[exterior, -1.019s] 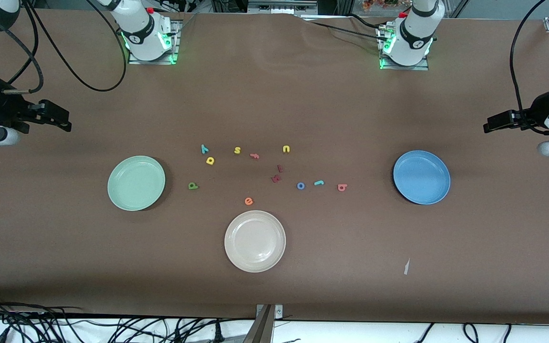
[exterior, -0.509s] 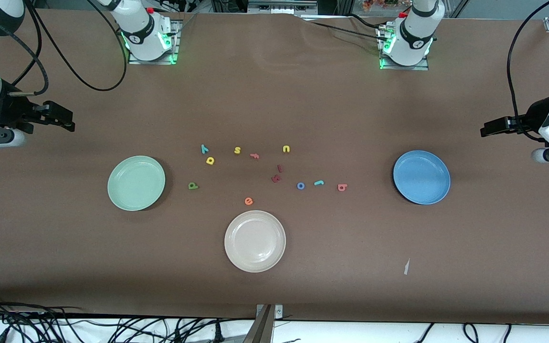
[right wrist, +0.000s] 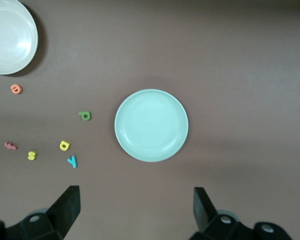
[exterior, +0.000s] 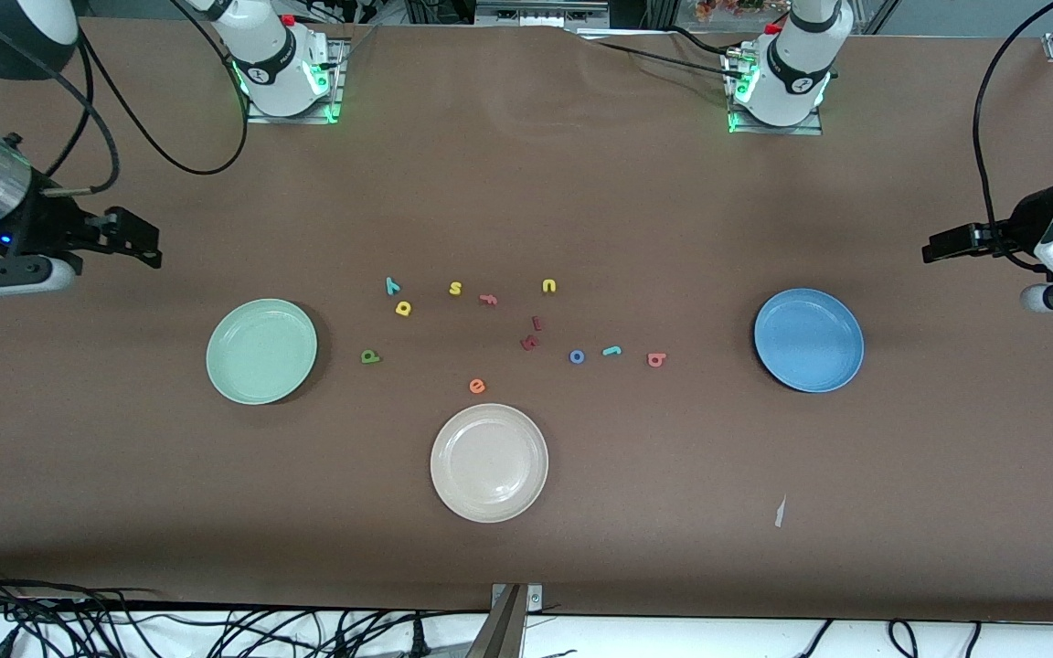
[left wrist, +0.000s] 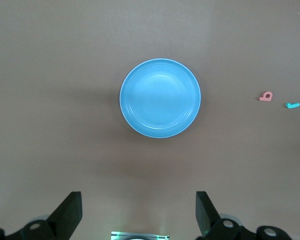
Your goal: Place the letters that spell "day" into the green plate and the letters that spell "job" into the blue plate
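Note:
The green plate point(exterior: 261, 351) point(right wrist: 151, 125) lies toward the right arm's end of the table, the blue plate point(exterior: 808, 340) point(left wrist: 160, 98) toward the left arm's end. Between them lie the green d point(exterior: 370, 356) point(right wrist: 84, 116), yellow a point(exterior: 403, 309) point(right wrist: 64, 145) and teal y point(exterior: 391, 286) point(right wrist: 72, 161). Closer to the blue plate are the blue o point(exterior: 577, 356), teal j point(exterior: 612, 350) point(left wrist: 292, 105) and pinkish b point(exterior: 656, 360) point(left wrist: 265, 96). My right gripper point(exterior: 144, 242) point(right wrist: 137, 212) hangs open and empty over bare table at the right arm's end. My left gripper point(exterior: 936, 247) point(left wrist: 139, 215) hangs open and empty at the left arm's end.
A cream plate point(exterior: 489, 462) point(right wrist: 10, 37) sits nearest the front camera. Other letters lie among the task ones: yellow s point(exterior: 455, 289), a pinkish-red letter, yellow u point(exterior: 548, 286), two dark red letters point(exterior: 529, 343), orange e point(exterior: 477, 387). A scrap of tape point(exterior: 779, 512) lies on the cloth.
My right gripper has drifted a little toward the table's middle, still open. My left gripper shifted slightly at first, then held still. Plates and letters have not moved.

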{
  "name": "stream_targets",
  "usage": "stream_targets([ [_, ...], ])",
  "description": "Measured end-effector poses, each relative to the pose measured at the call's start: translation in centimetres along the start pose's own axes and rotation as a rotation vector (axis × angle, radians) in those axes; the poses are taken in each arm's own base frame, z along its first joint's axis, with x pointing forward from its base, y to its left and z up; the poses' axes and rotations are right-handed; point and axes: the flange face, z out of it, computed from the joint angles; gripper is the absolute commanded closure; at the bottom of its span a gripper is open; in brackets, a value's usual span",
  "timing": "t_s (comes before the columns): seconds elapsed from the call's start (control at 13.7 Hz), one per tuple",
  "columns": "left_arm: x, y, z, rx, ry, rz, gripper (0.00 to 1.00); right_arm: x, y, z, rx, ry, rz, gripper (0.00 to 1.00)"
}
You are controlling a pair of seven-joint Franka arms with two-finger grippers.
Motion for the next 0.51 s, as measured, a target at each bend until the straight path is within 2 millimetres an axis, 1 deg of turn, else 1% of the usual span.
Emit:
stream_targets([
  [0.07,0.0,0.0,0.0,0.0,0.0,0.0,0.0,0.1,-0.3,0.7,0.001,0.001,-0.005,0.0],
  [0.15,0.0,0.0,0.0,0.0,0.0,0.0,0.0,0.1,-0.6,0.8,0.001,0.002,-0.01,0.0],
  [0.22,0.0,0.0,0.0,0.0,0.0,0.0,0.0,-0.1,-0.8,0.4,0.001,0.009,-0.013,0.0],
  [0.51,0.0,0.0,0.0,0.0,0.0,0.0,0.0,-2.4,-0.8,-3.4,-0.009,0.025,-0.01,0.0],
])
